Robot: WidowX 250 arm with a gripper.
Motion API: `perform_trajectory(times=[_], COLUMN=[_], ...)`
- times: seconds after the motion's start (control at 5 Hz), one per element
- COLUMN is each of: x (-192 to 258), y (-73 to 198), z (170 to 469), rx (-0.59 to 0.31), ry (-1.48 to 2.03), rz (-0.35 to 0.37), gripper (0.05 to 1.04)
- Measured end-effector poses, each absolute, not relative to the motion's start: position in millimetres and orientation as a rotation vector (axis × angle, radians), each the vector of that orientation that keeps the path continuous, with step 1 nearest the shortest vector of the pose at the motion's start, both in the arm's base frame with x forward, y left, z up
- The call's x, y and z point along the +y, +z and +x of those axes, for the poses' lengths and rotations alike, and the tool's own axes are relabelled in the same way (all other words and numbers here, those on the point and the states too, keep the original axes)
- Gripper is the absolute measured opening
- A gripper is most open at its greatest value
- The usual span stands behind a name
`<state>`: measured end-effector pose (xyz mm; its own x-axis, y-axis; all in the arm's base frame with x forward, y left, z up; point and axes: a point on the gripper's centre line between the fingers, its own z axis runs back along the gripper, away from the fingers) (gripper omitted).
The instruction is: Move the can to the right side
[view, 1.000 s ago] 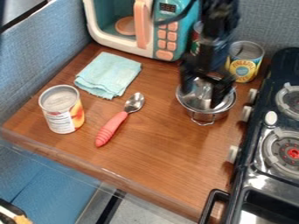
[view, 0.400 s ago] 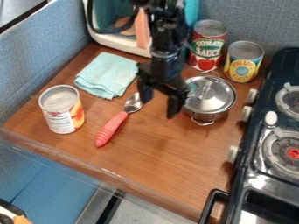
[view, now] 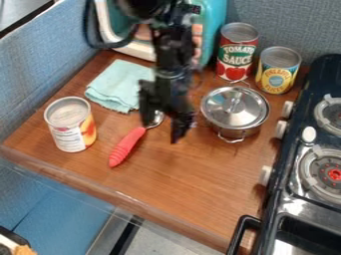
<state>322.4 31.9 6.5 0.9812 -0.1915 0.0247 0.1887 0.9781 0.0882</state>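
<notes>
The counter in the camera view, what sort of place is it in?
Probably a toy kitchen setup: a play stove, a teal toy microwave and a lidded pot.

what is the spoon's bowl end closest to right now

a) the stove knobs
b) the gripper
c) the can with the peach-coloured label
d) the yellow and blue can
b: the bowl end of the spoon is right by the gripper, which hangs over it, while the can with the peach-coloured label stands off to the left, past the handle.
</notes>
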Motion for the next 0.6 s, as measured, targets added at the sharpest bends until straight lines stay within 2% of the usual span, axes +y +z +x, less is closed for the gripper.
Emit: perform_trajectory(times=[0.6], x=[52.4], y=[-3.5], z=[303.8], rx=[0.011], ry=[-0.122], rz=[0.081], gripper=[1.0])
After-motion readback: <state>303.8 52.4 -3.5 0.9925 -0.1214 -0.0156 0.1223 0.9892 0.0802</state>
